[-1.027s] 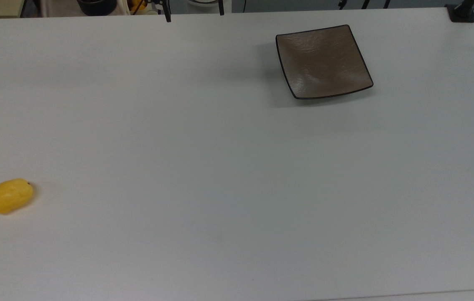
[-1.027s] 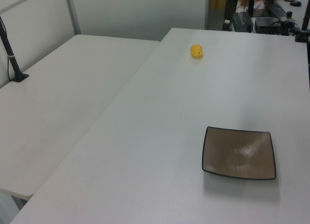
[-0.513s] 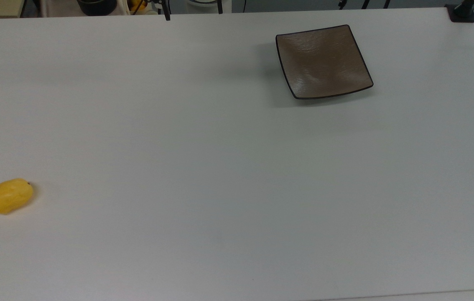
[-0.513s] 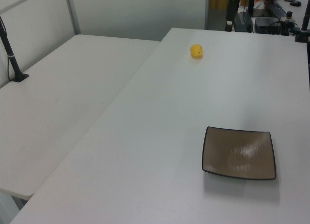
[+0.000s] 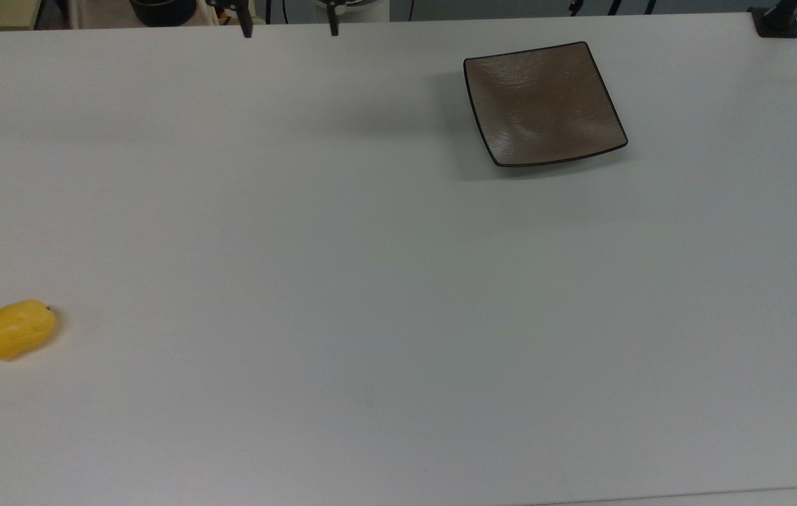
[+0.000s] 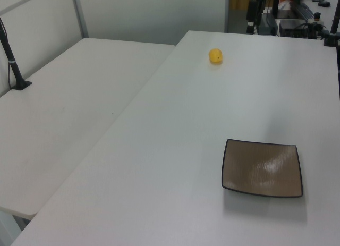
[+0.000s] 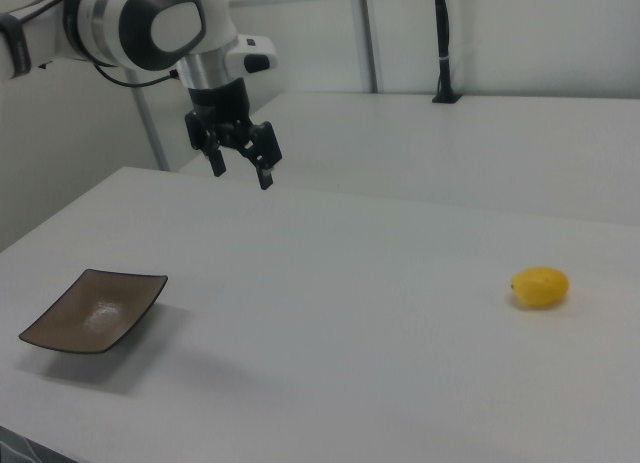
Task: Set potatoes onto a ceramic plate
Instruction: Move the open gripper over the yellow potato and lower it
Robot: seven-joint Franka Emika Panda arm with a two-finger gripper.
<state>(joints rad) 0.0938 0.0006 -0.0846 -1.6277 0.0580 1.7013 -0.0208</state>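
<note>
The gripper [image 7: 240,166] hangs in the air above the table [image 5: 398,316], fingers spread apart and holding nothing. The mango [image 5: 17,329] lies on the bare tabletop at the top view's far left, well apart from the plate [image 5: 545,104], which sits empty near the top view's upper right. In the right view the gripper is nearer the plate than the mango, so a long reach is ahead. The mango looks smooth and rounded; I'd worry it could roll or squirt out if the fingers close off-centre. The plate's upturned corners might also catch a low carry.
</note>
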